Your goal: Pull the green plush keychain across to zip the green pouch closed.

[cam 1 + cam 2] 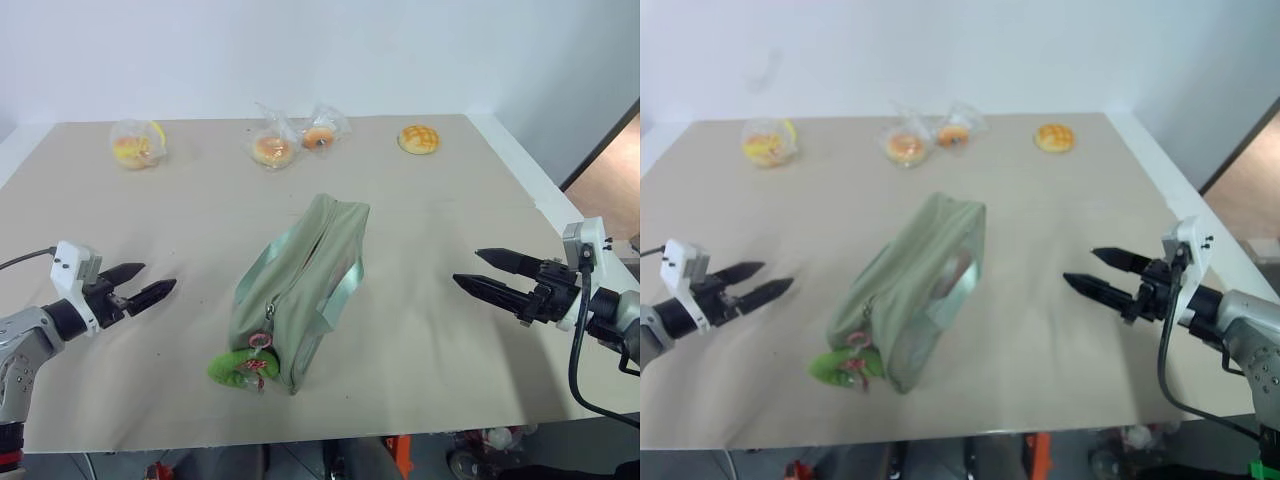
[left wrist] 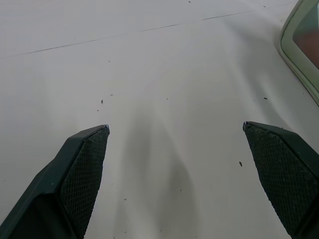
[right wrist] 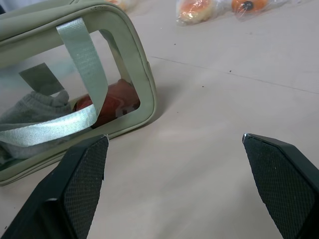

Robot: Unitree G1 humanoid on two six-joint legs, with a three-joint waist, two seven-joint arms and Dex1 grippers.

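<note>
Beige table [image 1: 450, 330] holds green pouch [image 1: 300, 285], green plush keychain [image 1: 240, 367] attached.

Head stereo pair: both eyes look forward and down from above the near edge of the tabletop [image 1: 440, 230], taking in the whole surface to its far edge and both far corners; the two share nearly the same scene, slightly offset sideways. Left wrist camera: low over the tabletop, close, sighting along the left gripper [image 2: 175, 130] toward bare surface; a corner of the green pouch [image 2: 301, 47] enters at the frame edge. Right wrist camera: equally low and near, sighting along the right gripper [image 3: 174, 138], facing the pouch's clear side window. The pouch is common to all views.
</note>
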